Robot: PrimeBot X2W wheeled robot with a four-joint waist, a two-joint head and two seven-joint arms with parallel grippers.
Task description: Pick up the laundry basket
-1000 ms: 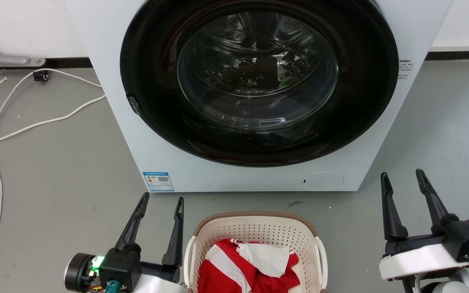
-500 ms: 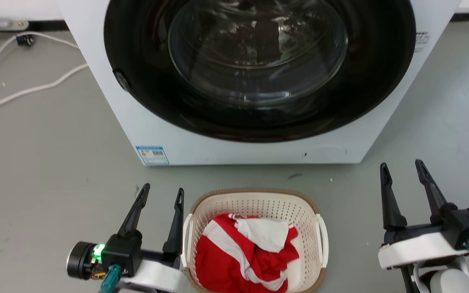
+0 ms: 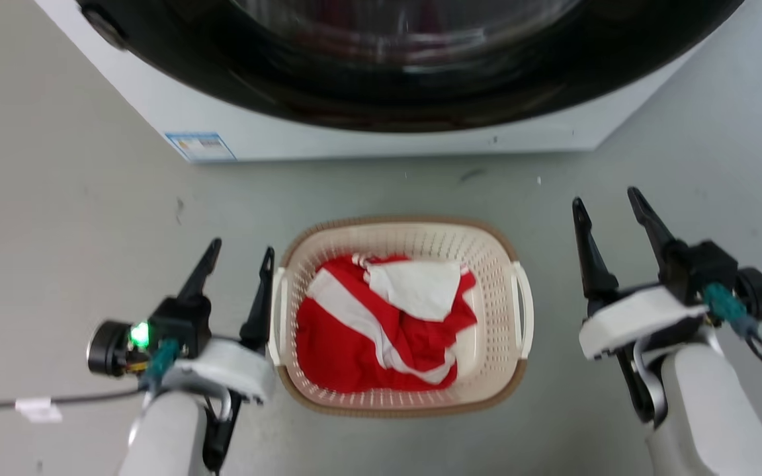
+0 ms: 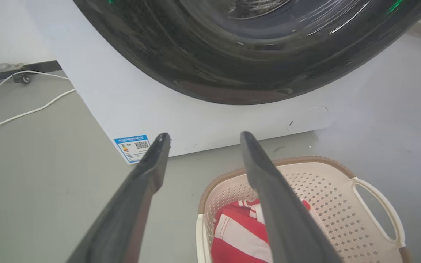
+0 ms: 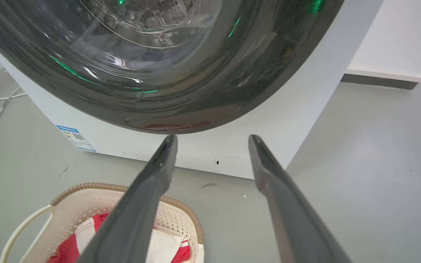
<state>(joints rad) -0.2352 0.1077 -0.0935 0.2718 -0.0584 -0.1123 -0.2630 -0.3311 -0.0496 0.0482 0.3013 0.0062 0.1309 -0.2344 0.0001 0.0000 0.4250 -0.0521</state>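
Left tool [image 3: 241, 247] hangs above grey floor [image 3: 57, 231] near washing machine [image 3: 368, 142].

The washing machine [image 4: 122, 102] carries a blue sticker [image 4: 133, 147], its print illegible.

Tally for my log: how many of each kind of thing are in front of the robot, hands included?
Washing machine: 1
Laundry basket: 1
Heap of red and white cloth in the basket: 1
Hands: 2, left hand and right hand, both open
Total: 5
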